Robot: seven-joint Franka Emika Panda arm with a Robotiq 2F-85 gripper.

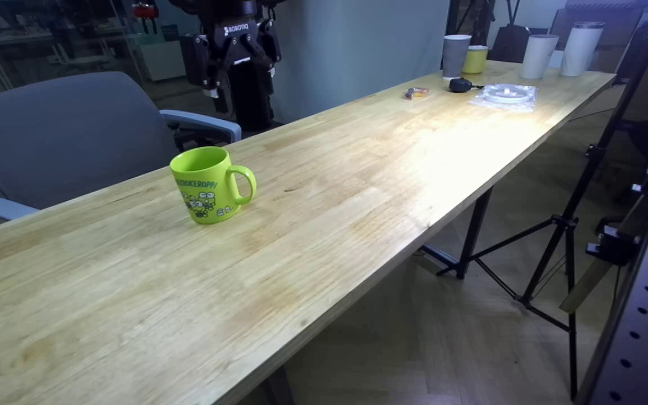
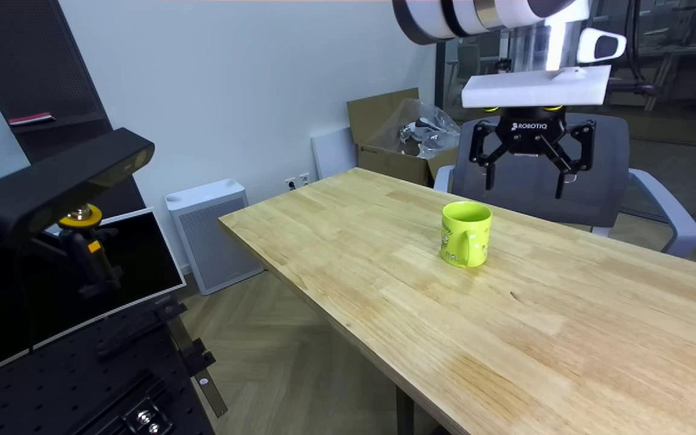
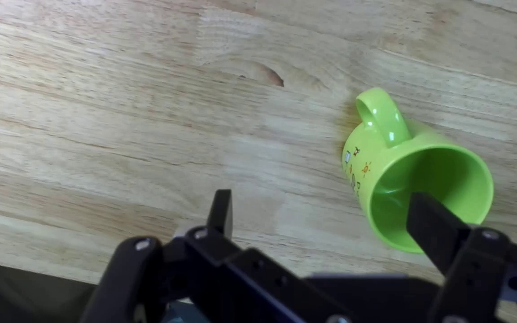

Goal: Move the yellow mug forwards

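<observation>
The yellow mug (image 1: 205,185) is lime yellow-green, with printed cartoon figures on its side. It stands upright on the wooden table, near the edge by the chair, and shows in an exterior view (image 2: 460,241) with its loop handle toward that camera. In the wrist view the mug (image 3: 377,157) is at the right, its open mouth toward the camera. My gripper (image 2: 524,182) is open and empty, above table height and apart from the mug. It also shows in an exterior view (image 1: 242,84). In the wrist view, one finger of the gripper (image 3: 321,202) overlaps the mug's mouth.
A grey office chair (image 1: 71,135) stands against the table edge beside the mug. Farther along the table (image 1: 324,214) are a grey cup (image 1: 455,56), a small yellowish cup (image 1: 475,60), white containers (image 1: 539,56) and a bagged white item (image 1: 507,97). A cardboard box (image 2: 393,163) stands behind the table end.
</observation>
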